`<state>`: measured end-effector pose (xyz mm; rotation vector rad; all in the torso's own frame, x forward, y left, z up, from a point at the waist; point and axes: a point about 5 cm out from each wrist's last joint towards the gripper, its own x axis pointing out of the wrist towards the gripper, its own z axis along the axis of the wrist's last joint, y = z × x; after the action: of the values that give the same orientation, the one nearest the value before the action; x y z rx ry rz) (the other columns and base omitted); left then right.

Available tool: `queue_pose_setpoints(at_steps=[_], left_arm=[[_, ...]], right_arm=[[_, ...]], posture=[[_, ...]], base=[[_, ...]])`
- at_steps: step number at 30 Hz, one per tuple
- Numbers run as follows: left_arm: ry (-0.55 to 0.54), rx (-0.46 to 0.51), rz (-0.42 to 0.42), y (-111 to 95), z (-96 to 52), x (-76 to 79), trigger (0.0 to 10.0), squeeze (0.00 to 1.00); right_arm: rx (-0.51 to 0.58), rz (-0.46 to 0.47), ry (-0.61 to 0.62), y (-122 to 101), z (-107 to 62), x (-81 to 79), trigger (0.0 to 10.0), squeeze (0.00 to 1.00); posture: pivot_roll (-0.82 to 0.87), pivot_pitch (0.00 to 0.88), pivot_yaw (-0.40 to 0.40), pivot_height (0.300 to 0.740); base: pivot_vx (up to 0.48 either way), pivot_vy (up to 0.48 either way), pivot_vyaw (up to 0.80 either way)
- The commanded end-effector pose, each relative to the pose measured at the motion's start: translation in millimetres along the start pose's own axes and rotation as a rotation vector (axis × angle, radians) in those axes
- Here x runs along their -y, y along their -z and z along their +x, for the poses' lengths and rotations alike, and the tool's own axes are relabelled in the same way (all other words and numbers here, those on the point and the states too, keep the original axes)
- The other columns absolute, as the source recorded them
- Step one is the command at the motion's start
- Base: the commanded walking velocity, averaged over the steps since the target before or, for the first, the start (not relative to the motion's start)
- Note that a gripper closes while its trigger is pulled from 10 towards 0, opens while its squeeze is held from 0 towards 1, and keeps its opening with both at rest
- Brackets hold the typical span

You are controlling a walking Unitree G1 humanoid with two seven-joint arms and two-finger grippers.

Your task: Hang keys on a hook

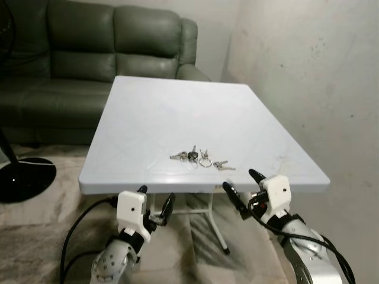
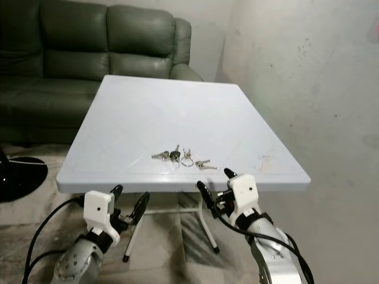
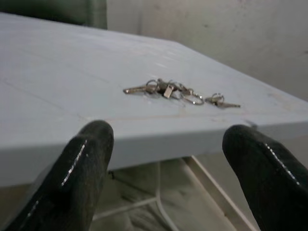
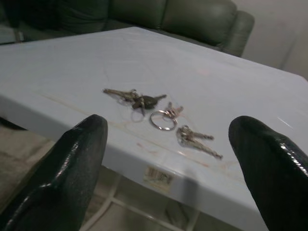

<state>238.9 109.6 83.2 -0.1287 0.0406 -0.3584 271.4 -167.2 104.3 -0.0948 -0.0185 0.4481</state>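
Keys (image 2: 180,157) lie near the table's (image 2: 154,112) front edge; both grippers, left (image 2: 129,202) and right (image 2: 215,183), hover in front of it, fingers spread.

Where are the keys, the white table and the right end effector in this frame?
keys (image 1: 201,158): left eye view, on the large ring mid-bunch.
white table (image 1: 177,112): left eye view, on its bare top.
right end effector (image 1: 243,182): left eye view, midway between its two open black fingertips.

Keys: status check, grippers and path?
Left gripper and right gripper both open, short of the table near edge. Keys flat on top, untouched. Nothing between grippers and keys.
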Motion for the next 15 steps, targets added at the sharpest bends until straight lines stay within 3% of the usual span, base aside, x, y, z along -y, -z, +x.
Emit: queue_pose_setpoints(at_steps=[1,15], left_arm=[[-0.020,-0.027,0.003,4.3,-1.1,-1.2,10.0,0.00],[-0.020,-0.018,-0.008,3.0,0.6,-1.8,10.0,0.00]], right_arm=[[0.004,0.002,-0.002,-1.2,0.5,-0.1,10.0,0.00],[0.002,0.003,0.002,-0.3,-0.9,0.4,10.0,0.00]], posture=[[0.02,0.000,-0.078,0.740],[0.02,0.000,-0.078,0.740]], base=[[0.000,0.000,0.00],[0.000,0.000,0.00]])
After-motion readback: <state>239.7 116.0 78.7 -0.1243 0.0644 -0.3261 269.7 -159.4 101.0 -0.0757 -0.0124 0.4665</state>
